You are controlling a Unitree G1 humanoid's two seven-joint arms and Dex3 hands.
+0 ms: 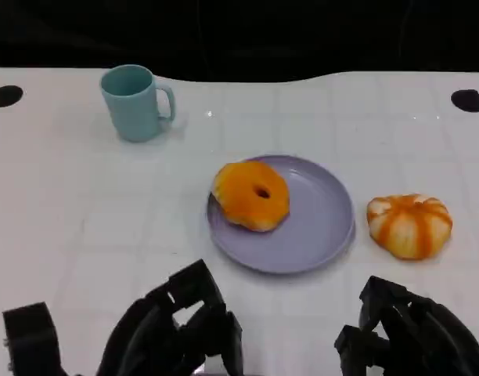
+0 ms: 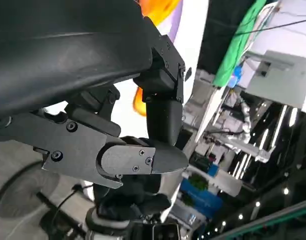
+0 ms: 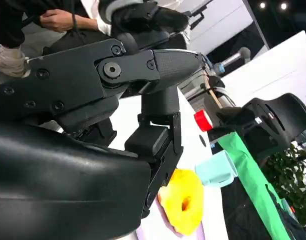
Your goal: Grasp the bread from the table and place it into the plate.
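I saw the white desk (image 1: 59,227) carrying a purple plate (image 1: 318,227) with ring-shaped bread (image 1: 250,196) on its left side. Striped bread (image 1: 409,225) lay just right. My left hand (image 1: 173,333) and right hand (image 1: 408,333) held nothing, fingers together.

From above, the head camera looks down and forward across the glossy white table (image 1: 83,235), both black robot hands at its near edge, the dark room beyond the far edge. The left wrist camera sits close behind the left hand (image 2: 118,125), rolled sideways, facing across the table toward cluttered shelving. The right wrist camera, equally tight behind the right hand (image 3: 128,120), also tilted, faces the far-left corner. The head and right wrist views share the orange ring-shaped bread (image 1: 251,196) (image 3: 184,202) and the pale teal ceramic mug (image 1: 135,102) (image 3: 216,170).
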